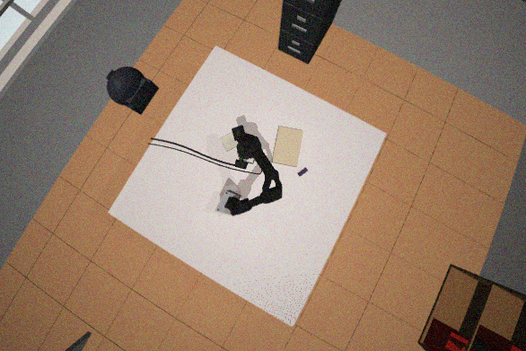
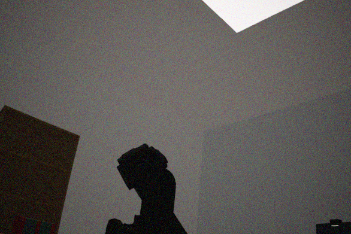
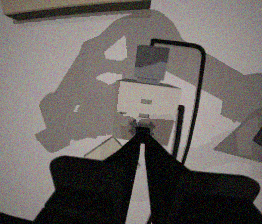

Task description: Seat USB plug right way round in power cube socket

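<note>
The power cube [image 3: 149, 94] is a pale box with small slots in its top, in the middle of the wrist view. A small dark USB plug [image 3: 142, 131] stands at its near part, between my fingertips. My gripper [image 3: 142, 137] is shut on this plug, right over the cube. The finger tips hide most of the plug and its socket, so its depth and which way round it sits cannot be told. In the top view the arm covers the gripper and plug; the exterior view shows only the arm's dark outline.
A dark block [image 1: 241, 163] [image 3: 152, 62] with black cable [image 1: 193, 153] [image 3: 201, 75] adjoins the cube's far side. A large cream box [image 1: 287, 146] [image 3: 77, 7], a small cream box [image 1: 228, 142] [image 3: 104, 148] and a small purple piece [image 1: 302, 171] lie on the white table [image 1: 287, 243].
</note>
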